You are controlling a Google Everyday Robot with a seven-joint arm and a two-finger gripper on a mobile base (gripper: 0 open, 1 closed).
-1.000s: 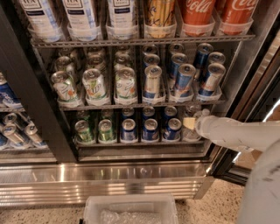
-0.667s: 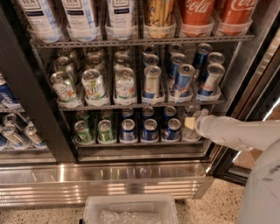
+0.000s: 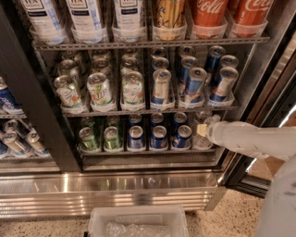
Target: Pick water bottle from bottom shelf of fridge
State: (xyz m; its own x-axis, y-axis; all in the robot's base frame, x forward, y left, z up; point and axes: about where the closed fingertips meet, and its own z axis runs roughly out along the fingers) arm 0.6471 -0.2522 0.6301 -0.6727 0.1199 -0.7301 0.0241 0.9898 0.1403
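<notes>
The fridge (image 3: 115, 192) stands open in front of me, with a ribbed steel base panel. Its bottom shelf (image 3: 148, 152) holds green cans (image 3: 88, 139), blue cans (image 3: 158, 137) and, in the rightmost lane, clear water bottles. The front water bottle (image 3: 201, 141) is partly hidden by my gripper (image 3: 202, 130), which reaches in from the right on a white arm (image 3: 249, 139) and sits right at the bottle's upper part. A second bottle (image 3: 202, 115) stands behind it.
The shelf above holds 7UP cans (image 3: 100, 90) and slim blue-silver cans (image 3: 194, 83). The top rack holds tall labelled cans and Coca-Cola cans (image 3: 210, 14). A black door frame (image 3: 32, 102) is at left. A clear plastic bin (image 3: 138, 222) sits on the floor below.
</notes>
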